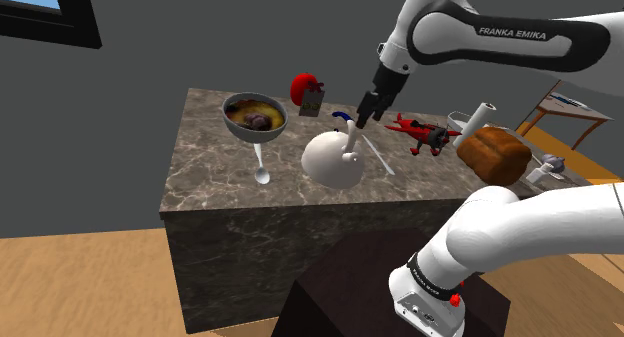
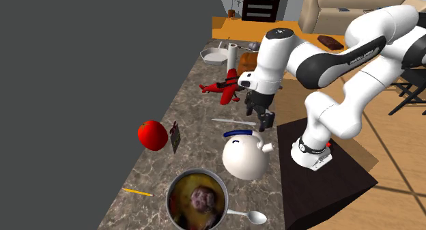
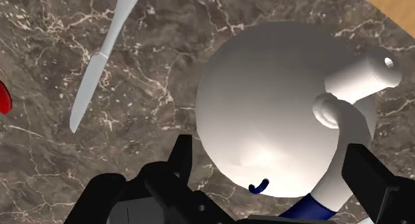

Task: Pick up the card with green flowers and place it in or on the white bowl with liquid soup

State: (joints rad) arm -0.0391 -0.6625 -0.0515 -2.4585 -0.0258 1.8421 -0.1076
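Nothing done yet. The end effector [image 1: 365,110] hangs open and empty, fingers [image 3: 181,159] apart, over the white round teapot [image 3: 273,110], not touching it. The card [image 1: 312,100] is a small dark slip standing on edge against the red apple [image 1: 303,85] at the far side of the bench [image 1: 210,175]; its pattern is too small to tell. The bowl [image 1: 255,117], grey here with yellow-brown soup, sits near the card, a spoon [image 1: 260,170] beside it. All left to do: reach, grasp, lift, carry, drop. The teapot lies below the end effector, and the apple crowds the card's back. A knife [image 3: 100,63], a red toy plane [image 1: 425,133] and a bread loaf [image 1: 495,153] lie off to the side, out of the path.
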